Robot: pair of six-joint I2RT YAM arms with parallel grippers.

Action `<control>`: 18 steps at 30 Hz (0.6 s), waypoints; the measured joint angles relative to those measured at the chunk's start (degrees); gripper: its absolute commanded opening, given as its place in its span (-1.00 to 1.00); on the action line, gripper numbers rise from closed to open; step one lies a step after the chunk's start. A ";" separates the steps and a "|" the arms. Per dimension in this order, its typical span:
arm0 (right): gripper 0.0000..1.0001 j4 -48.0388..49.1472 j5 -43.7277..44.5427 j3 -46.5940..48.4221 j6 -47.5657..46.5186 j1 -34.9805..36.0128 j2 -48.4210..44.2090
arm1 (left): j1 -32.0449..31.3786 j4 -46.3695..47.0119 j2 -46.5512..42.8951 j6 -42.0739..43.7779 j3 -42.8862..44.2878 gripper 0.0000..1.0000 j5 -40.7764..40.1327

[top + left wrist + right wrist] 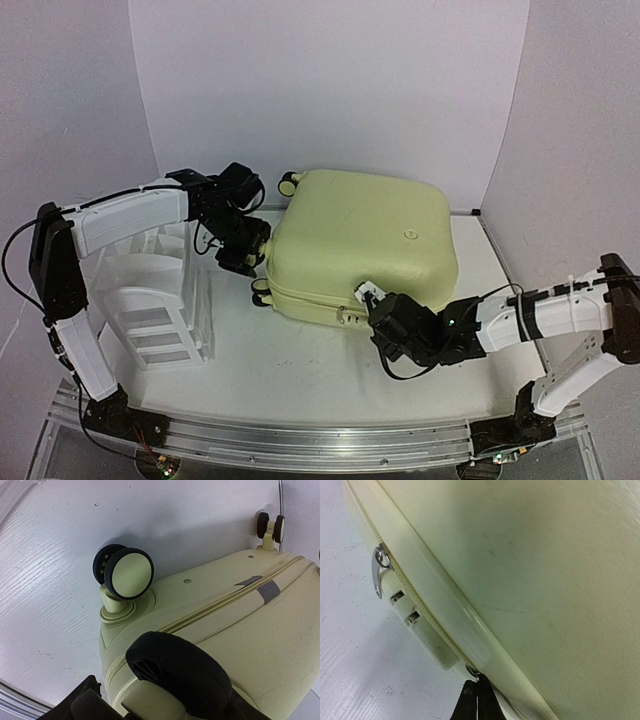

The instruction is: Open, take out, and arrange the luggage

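Luggage (pixel 360 240) lies flat on the tabletop (pixel 300 385). Left claw (pixel 245 262) straddles a left wheel (pixel 175 672), grip cannot be told; right claw (pixel 477 699) is clenched at the near zipper seam (pixel 420 611).

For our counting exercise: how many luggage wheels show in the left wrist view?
3: near wheel at bottom centre, middle wheel at left, far wheel at top right. A fourth may be hidden.

Worktop (pixel 300 375) here is plain white with a faint wood-grain texture. A pale-yellow suitcase (pixel 360 240) lies flat on it around the middle, zipped shut, and a white plastic drawer unit (pixel 150 300) stands on the left side, close to the suitcase but not touching it.
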 measured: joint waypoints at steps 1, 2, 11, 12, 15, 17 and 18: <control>-1.00 0.92 -0.48 -1.31 0.35 -0.33 -1.22 | -0.13 0.00 0.00 -0.07 0.00 -0.02 -0.42; -1.00 1.77 -1.03 -2.62 0.74 -0.66 -2.62 | -0.22 0.02 0.00 -0.04 0.00 -0.06 -0.70; -1.00 1.09 -0.02 -14.32 4.28 -2.16 -18.71 | -0.11 0.20 0.00 0.76 0.00 -0.51 -1.16; -1.00 0.74 0.39 -15.58 4.68 -2.47 -20.46 | -0.02 0.28 0.00 1.09 0.00 -0.53 -1.11; -1.00 0.24 1.40 -18.67 5.55 -3.93 -24.76 | 0.35 0.59 0.00 2.29 0.00 -0.64 -1.11; -1.00 -0.15 1.16 -20.15 5.68 -6.25 -27.41 | 0.74 0.98 0.00 3.45 0.00 -0.69 -1.11; -1.00 -0.24 1.05 -20.92 5.79 -7.96 -28.70 | 1.05 1.29 0.02 4.22 0.00 -0.71 -1.11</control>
